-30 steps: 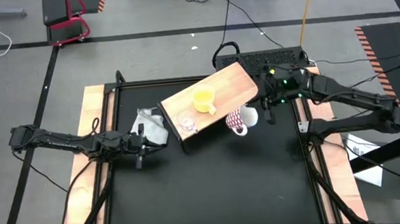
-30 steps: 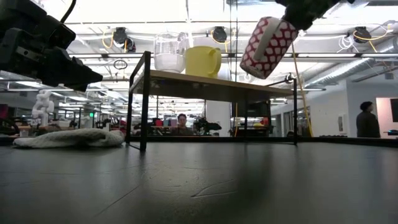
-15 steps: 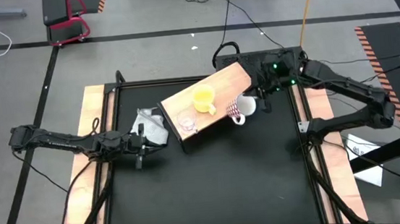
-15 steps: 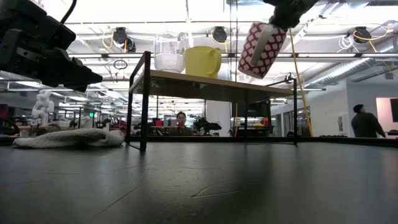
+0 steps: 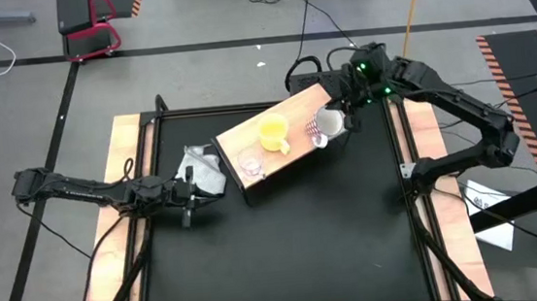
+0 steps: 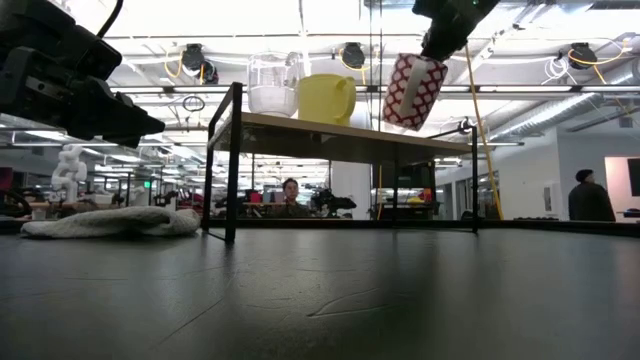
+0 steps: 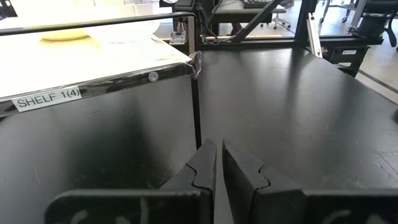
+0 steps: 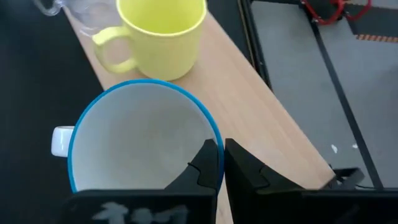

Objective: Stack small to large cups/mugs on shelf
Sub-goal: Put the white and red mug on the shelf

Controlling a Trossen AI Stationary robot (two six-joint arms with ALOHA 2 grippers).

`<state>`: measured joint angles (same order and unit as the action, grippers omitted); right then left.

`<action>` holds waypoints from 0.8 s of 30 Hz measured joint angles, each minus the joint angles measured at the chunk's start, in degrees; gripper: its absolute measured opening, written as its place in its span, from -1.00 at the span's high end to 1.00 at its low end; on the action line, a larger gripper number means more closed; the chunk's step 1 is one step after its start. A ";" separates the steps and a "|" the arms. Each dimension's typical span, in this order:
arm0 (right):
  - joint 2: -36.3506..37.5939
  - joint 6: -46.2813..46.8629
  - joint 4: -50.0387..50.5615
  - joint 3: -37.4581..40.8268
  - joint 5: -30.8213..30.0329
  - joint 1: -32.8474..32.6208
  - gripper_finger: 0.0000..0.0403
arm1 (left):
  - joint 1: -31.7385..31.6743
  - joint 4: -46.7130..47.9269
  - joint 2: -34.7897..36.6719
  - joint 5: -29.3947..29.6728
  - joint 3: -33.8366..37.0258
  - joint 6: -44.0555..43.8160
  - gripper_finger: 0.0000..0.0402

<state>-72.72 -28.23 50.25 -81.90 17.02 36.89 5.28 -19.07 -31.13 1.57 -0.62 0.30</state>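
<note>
The white mug with the red pattern [image 6: 413, 92] hangs from my right gripper [image 5: 342, 121] over the right end of the wood-topped shelf [image 5: 290, 117]; its blue rim and white inside fill the right wrist view [image 8: 140, 143]. The yellow mug [image 5: 273, 133] and the clear glass cup [image 5: 250, 162] stand on their bases on the shelf top. My left gripper [image 5: 190, 192] is shut and empty, low at the shelf's left end, next to the white-grey cloth [image 5: 202, 172]. My right gripper pinches the mug's wall at the blue rim [image 8: 213, 138], on the side opposite the handle [image 8: 61, 140], one finger inside the mug and one outside. The fingers come from above, slanting down. The mug hangs tilted below them, clear of the shelf top.
The cloth [image 6: 110, 222] lies on the black table left of the shelf. The shelf's dark front leg [image 7: 195, 99] stands just ahead of my left gripper. A wide stretch of black tabletop [image 5: 287, 246] lies on the near side of the shelf. People show in the room behind.
My right gripper has carried the red-patterned mug toward the table's far edge and a little up, from beside the shelf's near right side to over its right end. The mug has tipped closer to upright.
</note>
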 joint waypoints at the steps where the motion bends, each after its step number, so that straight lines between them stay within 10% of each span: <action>1: -0.51 -0.85 0.53 -0.51 0.30 0.36 1.00 | 0.01 0.00 0.01 -0.01 -0.01 0.00 0.85; 24: -10.58 -7.20 9.33 -9.81 1.17 5.19 1.00 | 0.00 0.04 0.01 0.04 -0.01 2.43 0.85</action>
<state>-83.30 -35.42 59.59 -91.71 18.19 42.09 5.28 -19.03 -31.11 1.61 -0.62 2.72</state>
